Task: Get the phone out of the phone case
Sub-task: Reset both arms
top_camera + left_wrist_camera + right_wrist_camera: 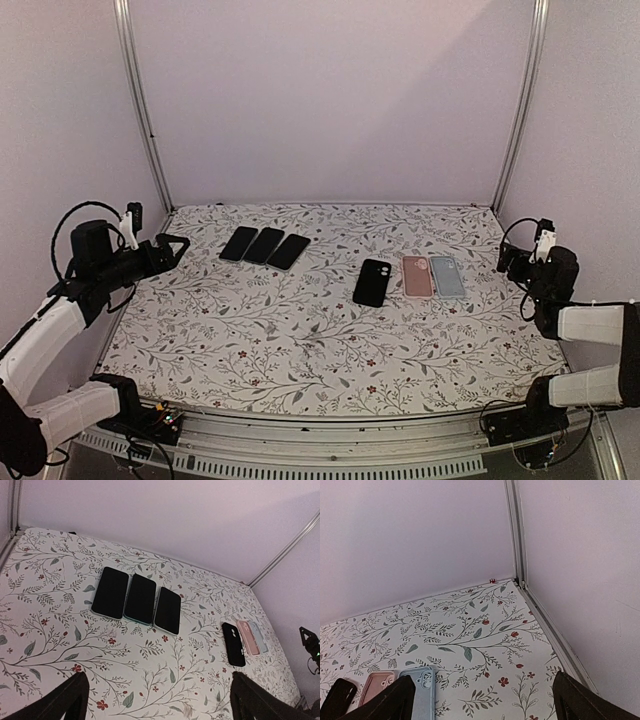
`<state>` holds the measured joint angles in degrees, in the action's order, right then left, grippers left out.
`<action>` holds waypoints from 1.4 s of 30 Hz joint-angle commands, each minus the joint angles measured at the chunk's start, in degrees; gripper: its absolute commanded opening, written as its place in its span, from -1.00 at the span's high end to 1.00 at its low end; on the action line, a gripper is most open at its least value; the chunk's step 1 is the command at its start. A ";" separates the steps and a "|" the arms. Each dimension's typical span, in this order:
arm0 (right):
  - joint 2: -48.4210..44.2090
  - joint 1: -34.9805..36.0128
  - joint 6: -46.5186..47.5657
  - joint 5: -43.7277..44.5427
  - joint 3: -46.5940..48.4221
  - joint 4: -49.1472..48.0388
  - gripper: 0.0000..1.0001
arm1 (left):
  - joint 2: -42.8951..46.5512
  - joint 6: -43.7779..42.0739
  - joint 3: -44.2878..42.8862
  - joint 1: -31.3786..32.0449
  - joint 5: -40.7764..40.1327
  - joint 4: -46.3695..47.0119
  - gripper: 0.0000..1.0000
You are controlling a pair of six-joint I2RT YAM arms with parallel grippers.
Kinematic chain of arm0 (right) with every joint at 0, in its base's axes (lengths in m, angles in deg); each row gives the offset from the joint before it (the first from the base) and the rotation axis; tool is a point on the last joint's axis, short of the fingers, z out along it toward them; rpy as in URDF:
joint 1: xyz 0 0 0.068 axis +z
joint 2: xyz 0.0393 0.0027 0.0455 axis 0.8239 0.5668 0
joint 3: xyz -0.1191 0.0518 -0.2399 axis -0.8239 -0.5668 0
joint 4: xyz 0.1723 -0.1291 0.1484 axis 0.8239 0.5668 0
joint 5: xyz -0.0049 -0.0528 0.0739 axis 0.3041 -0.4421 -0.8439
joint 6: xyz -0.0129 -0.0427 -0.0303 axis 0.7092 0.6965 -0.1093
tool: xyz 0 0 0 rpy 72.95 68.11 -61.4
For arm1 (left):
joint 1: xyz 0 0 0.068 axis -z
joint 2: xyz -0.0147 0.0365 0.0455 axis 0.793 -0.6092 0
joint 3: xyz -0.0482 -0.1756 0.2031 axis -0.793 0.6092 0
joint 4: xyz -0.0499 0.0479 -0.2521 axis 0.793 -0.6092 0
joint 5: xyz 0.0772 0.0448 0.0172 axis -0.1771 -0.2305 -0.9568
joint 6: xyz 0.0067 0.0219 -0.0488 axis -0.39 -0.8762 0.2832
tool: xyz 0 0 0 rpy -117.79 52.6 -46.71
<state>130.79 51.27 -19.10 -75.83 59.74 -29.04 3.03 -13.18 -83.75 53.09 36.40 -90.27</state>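
While both arms waited at the sides of the floral desk (300, 350), the left claw (183, 244) and right claw (505, 258) stood spread and empty. Three dark phones (265, 245), pale-rimmed as if cased, lay rear left, well apart from a black case (372, 282), pink case (417, 276) and blue case (447, 276). Lying flat, a phone could skid away under a claw, or an empty shell might get picked.

walls (330, 100): plain lilac | tabletop (300, 340): floral-print cover | corner posts (142, 100): metal
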 commanded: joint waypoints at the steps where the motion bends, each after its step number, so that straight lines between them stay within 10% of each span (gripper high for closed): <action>1: 2.92 -0.14 1.62 -2.75 -1.20 -9.10 -0.98 | 0.28 -0.98 -0.27 -0.60 -0.40 1.03 -0.99; 29: 22.89 -0.19 6.28 -7.22 -5.87 -41.10 -0.98 | -9.27 -3.91 4.69 -0.59 -32.73 16.24 -0.99; 42: 23.13 0.43 7.51 -8.07 -2.23 -34.50 -0.98 | -20.07 -14.59 19.39 -0.57 -42.77 57.70 -0.99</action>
<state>153.22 51.35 -12.45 -82.72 55.96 -64.18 -13.93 -22.34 -66.55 53.03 -2.25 -50.14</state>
